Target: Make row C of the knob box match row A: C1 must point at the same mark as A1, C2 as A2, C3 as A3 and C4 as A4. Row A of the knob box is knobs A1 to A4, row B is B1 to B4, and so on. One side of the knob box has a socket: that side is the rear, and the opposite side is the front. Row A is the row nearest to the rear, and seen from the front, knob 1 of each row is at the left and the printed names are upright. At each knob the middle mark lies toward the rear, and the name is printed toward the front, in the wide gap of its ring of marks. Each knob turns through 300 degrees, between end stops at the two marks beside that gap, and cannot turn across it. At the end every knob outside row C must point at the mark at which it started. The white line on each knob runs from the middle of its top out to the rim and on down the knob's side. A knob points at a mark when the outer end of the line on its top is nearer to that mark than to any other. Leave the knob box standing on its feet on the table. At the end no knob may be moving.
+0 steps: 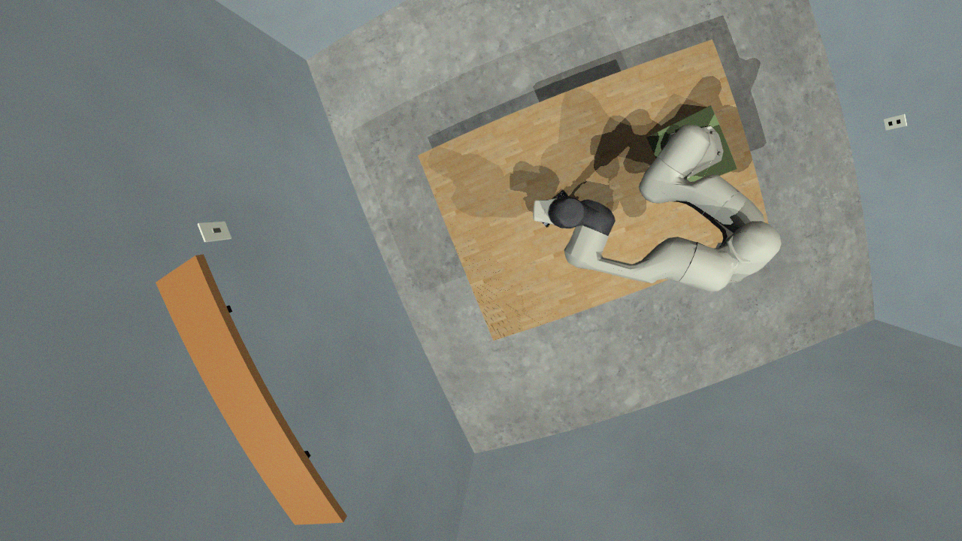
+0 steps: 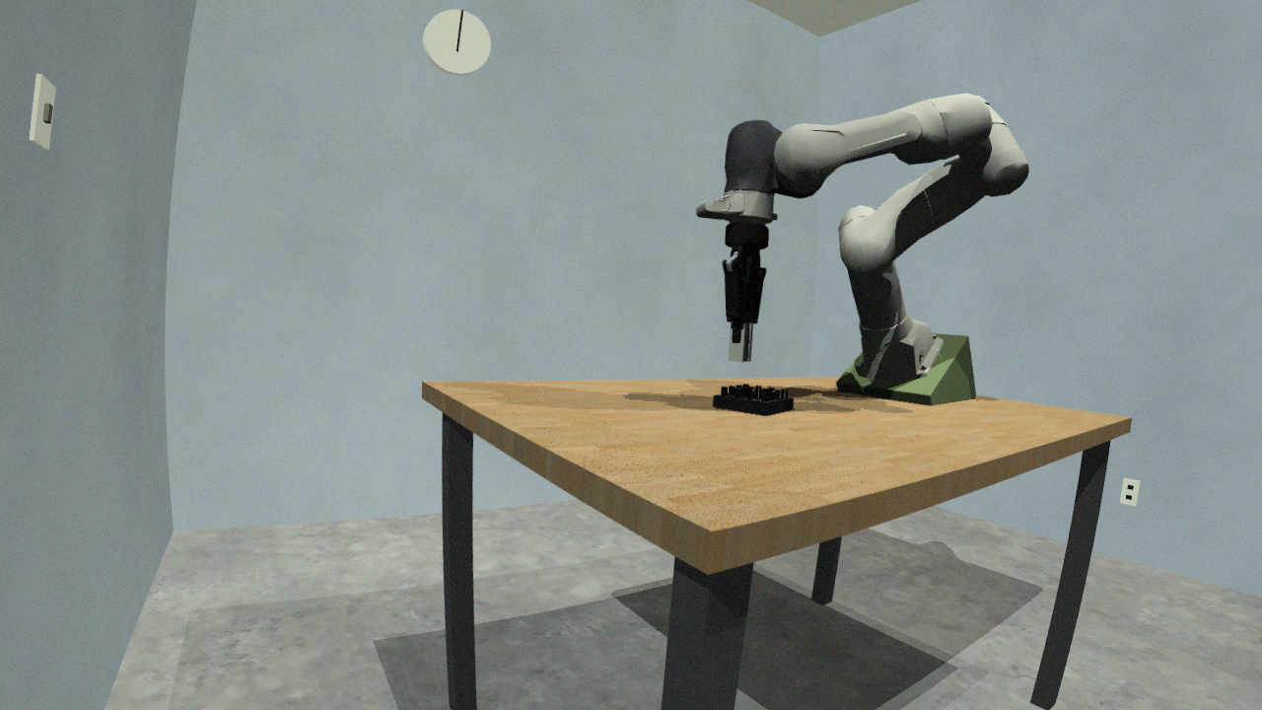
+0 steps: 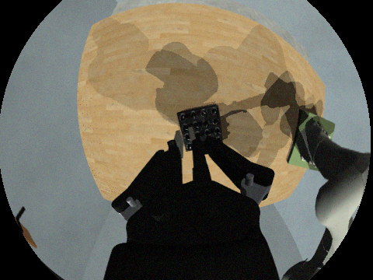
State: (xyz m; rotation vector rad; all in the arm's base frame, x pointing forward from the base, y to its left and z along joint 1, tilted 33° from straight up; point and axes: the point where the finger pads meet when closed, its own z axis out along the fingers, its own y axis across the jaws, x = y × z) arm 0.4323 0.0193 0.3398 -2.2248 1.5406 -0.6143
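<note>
The black knob box (image 2: 751,406) (image 3: 209,117) stands flat on the wooden table (image 2: 564,441) (image 3: 116,128) (image 1: 538,289). Its several dark knobs stand upright in rows; the names, marks and white lines are too small to read. My gripper (image 2: 740,357) (image 3: 186,134) points straight down above the box, with clear air between fingertips and knobs in the exterior view. The fingers are narrowly apart with nothing between them, and touch no knob. In the wrist view they hide part of the box's near side. In the top view the arm hides the box.
The arm's green base (image 1: 723,158) (image 2: 950,371) (image 3: 324,124) stands at one end of the table. The forearm reaches over the table beside the box. Arm shadows fall across the table top and around the box.
</note>
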